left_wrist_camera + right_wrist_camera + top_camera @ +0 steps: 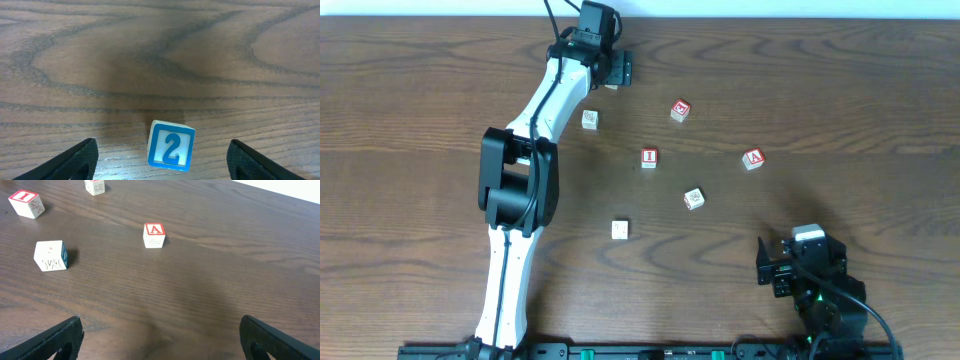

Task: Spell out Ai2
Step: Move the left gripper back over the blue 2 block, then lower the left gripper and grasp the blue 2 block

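Note:
The blue "2" block (171,146) lies on the table between the fingers of my open left gripper (162,160), without touching them. In the overhead view that gripper (610,72) is at the far top of the table. The red "A" block (752,159) sits right of centre and also shows in the right wrist view (154,234). The red "I" block (649,157) sits at centre and also shows in the right wrist view (26,203). My right gripper (770,265) is open and empty near the front right, and its own view shows its fingers (160,335) wide apart.
Other blocks lie scattered: a red-topped one (680,110), a pale one (590,119), a pale one with a blue side (693,198) that also shows in the right wrist view (51,255), and a pale one (620,229) nearer the front.

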`<state>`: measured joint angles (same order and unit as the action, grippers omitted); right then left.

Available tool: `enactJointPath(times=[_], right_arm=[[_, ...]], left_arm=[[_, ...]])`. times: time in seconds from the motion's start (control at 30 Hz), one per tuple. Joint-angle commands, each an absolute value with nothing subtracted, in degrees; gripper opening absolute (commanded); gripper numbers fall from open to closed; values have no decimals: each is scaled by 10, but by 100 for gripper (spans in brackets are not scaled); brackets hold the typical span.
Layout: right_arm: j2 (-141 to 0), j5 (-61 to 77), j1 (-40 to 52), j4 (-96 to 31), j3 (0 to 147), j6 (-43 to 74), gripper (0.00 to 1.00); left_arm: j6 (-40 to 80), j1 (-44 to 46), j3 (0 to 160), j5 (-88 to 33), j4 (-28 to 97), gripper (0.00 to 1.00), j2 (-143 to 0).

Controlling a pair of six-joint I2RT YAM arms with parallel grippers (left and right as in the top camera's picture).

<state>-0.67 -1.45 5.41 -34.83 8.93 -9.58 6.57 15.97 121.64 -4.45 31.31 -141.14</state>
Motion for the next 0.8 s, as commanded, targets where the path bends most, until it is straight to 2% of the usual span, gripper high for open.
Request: enactJointPath(times=[0.0, 0.77], right_arm=[[-3, -10, 46, -347, 88, -103, 99], [-3, -10, 46, -347, 88, -103, 99]], left_arm=[[62, 162, 1228, -52, 313, 85, -1421], [60, 173, 1227, -34, 312, 83, -1446]])
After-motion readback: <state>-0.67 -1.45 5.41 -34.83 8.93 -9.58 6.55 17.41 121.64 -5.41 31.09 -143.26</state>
